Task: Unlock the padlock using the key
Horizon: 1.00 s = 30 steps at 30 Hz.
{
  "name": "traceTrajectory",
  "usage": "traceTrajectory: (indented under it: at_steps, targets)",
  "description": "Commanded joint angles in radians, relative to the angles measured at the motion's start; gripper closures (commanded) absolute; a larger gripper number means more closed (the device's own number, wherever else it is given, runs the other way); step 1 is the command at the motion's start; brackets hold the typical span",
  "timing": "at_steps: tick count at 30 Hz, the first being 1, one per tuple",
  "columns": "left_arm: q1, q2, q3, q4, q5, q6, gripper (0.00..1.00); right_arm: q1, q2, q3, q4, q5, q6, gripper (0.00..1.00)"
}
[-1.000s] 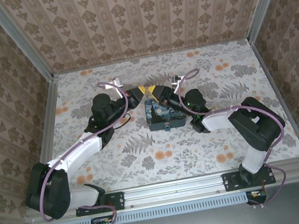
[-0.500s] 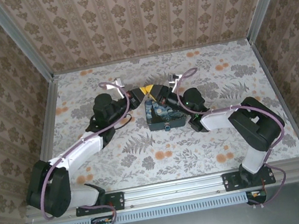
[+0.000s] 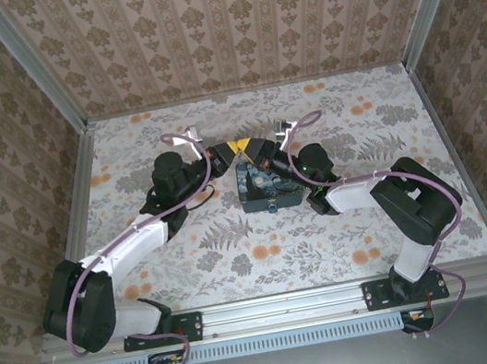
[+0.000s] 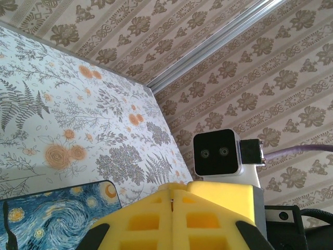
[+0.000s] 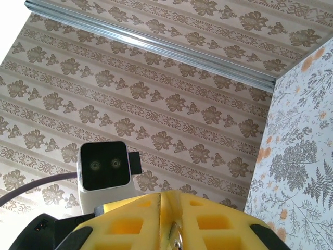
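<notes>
1. Seen from above, the left gripper [image 3: 234,147] and the right gripper [image 3: 251,149] meet tip to tip just over the far edge of a dark-blue swirl-print box [image 3: 268,189] on the floral table [image 3: 162,252]. The meeting point is too small and crowded to read there.
2. In the left wrist view, the left gripper's yellow pads [image 4: 145,219] are clenched flush along a closed seam. Nothing can be made out between them, and their lower part is cut off by the frame edge.
3. In the right wrist view, the right gripper's yellow pads [image 5: 135,224] are drawn in on a shiny metal sliver [image 5: 177,240] sitting in the narrow slit between them.
4. The sliver is mostly hidden by the pads and cut off at the bottom edge. I cannot tell whether it belongs to the key or to the padlock's shackle.
5. The padlock's blue-teal body cannot be made out, being hidden where the fingertips meet.
6. Each wrist view looks at the other arm's wrist camera [image 4: 218,153], close behind the pads.
</notes>
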Motion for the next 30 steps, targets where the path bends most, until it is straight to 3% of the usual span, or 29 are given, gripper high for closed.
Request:
traceTrajectory:
  at_steps: [1, 30]
  targets:
    - [-0.007, 0.008, 0.003, 0.040, -0.012, -0.003, 1.00, 0.014, 0.007, -0.018, 0.053, -0.014, -0.006, 0.85]
    - [-0.002, 0.008, -0.002, 0.041, -0.016, -0.003, 1.00, 0.015, -0.004, -0.055, 0.058, -0.012, -0.006, 0.81]
